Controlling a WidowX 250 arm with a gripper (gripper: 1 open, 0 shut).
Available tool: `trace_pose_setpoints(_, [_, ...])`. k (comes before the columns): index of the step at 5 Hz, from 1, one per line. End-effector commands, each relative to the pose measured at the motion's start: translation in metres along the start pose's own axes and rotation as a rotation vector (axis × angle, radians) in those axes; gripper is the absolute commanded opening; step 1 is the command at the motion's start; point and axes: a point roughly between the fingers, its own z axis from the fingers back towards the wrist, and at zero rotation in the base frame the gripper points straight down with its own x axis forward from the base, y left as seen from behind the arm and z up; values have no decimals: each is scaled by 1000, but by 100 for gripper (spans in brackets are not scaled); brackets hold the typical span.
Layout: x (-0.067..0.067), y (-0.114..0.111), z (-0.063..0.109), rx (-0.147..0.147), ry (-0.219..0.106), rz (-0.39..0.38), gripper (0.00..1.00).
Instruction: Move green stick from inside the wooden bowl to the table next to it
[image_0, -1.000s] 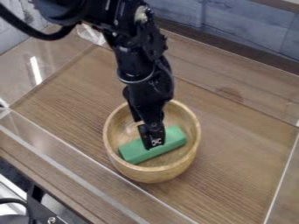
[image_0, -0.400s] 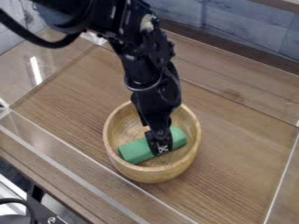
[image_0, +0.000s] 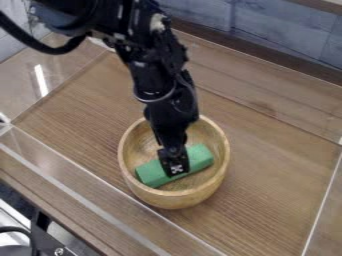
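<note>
The black gripper (image_0: 171, 163) reaches down into the round tan wooden bowl (image_0: 134, 150), fingers spread, released, over the flat bright green stick (image_0: 194, 162) inside.

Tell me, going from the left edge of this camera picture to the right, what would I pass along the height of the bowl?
clear wall → bare table → wooden bowl's left rim → green stick with the open gripper over it → bowl's right rim → table again → right clear wall.
</note>
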Motion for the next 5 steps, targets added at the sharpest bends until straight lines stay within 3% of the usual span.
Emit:
trace_pose_setpoints(1, [9, 22, 12, 60, -36, 57, 100])
trace_pose_setpoints(2, [9, 36, 7, 67, -33, 124, 100])
trace_pose_setpoints(5, [14, 20, 10, 20, -48, 95, 100])
